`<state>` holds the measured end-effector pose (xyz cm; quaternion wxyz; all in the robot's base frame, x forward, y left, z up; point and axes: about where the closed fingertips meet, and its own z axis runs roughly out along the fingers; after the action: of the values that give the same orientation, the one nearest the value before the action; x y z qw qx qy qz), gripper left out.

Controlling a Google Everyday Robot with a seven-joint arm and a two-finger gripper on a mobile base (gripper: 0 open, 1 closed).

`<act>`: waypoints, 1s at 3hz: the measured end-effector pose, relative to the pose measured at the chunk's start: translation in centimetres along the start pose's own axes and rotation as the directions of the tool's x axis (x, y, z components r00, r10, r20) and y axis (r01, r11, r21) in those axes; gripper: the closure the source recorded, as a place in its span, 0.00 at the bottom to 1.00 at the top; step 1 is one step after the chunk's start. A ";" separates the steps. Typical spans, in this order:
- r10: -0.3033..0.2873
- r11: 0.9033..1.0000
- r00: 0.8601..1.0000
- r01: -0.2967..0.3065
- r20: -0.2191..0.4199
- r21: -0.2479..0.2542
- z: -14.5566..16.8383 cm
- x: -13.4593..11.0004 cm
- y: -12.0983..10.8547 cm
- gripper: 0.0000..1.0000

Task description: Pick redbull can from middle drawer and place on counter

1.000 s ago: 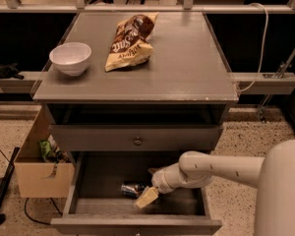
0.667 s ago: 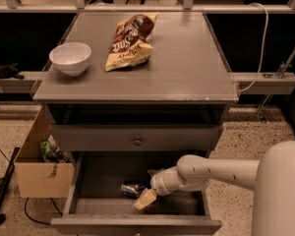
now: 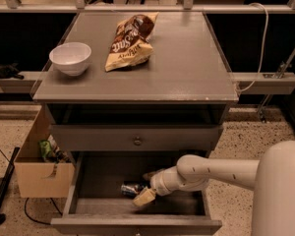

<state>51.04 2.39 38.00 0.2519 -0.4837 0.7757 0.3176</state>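
Observation:
The redbull can (image 3: 130, 188) lies on its side on the floor of the open middle drawer (image 3: 93, 181), left of centre. My gripper (image 3: 145, 187) reaches into the drawer from the right at the end of the cream arm (image 3: 206, 172). It is open, with one cream finger (image 3: 143, 198) in front of the can's right end and a darker finger (image 3: 149, 175) behind it. The can's right end is hidden by the gripper. The grey counter (image 3: 187, 63) tops the cabinet.
A yellow-brown chip bag (image 3: 130, 41) and a white bowl (image 3: 70, 58) sit on the counter's left half. The drawer above (image 3: 136, 137), with a round knob, is shut. A cardboard box (image 3: 38, 163) stands on the floor left of the cabinet.
My gripper has moved a little to the left along the drawer floor, closer around the can's right end. The can has not moved.

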 end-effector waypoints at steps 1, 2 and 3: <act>0.000 1.000 1.000 0.000 0.000 0.000 0.0 0.0 0.0 0.45; 0.000 1.000 1.000 0.000 0.000 0.000 0.0 0.0 0.0 0.68; 0.000 1.000 1.000 0.000 0.000 0.000 0.0 0.0 0.0 0.92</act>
<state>51.03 2.40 37.99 0.2518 -0.4837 0.7757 0.3176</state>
